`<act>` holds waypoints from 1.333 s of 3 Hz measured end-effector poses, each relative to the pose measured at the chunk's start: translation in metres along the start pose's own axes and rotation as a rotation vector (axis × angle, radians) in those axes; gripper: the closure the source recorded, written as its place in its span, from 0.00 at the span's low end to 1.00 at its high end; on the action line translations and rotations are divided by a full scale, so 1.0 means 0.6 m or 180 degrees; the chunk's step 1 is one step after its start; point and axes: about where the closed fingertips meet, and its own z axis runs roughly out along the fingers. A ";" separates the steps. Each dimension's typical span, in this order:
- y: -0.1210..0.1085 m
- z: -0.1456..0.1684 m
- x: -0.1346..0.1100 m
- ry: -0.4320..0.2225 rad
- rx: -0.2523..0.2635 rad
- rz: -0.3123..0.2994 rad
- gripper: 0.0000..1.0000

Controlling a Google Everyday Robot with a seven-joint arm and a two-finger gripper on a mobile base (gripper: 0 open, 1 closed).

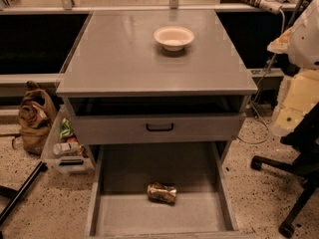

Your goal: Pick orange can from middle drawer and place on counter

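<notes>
Camera view, single view. My gripper [293, 102] sits off the right edge of the counter [124, 59], well above counter level and outside the cabinet. Open or closed: cannot tell.

The orange can [162, 192] is below the counter, lying on its side on the floor of the middle drawer [149, 215]. The drawer is pulled out, and the can lies roughly mid-floor, apart from both side walls, with its long axis left-right. The closed drawer front [109, 130] with black handle [160, 127] lies between the counter and the can.

The white bowl [173, 37] is on the counter, toward the back and right of centre. The front half of the counter is bare.

Step in hand, as I judge it: reach for the can, not yet started.

How to do it well:
- Swing in from the counter's right, then drop below the counter's overhang in front of the drawer front. Don't clip that lip or the drawer's right wall.
- Come down from above and close across the can's short width, front to back, since it lies sideways.
- Its sides look dented and shiny, so it may roll or slip. Centre on it before closing.
- Lift straight up, clear the counter edge, then set down on the front area, away from the bowl.
</notes>
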 end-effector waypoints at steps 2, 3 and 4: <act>0.011 0.014 -0.010 -0.0107 -0.0031 -0.0083 0.00; 0.048 0.073 -0.043 -0.0342 -0.0111 -0.0241 0.00; 0.100 0.204 -0.085 -0.0613 -0.0339 -0.0334 0.00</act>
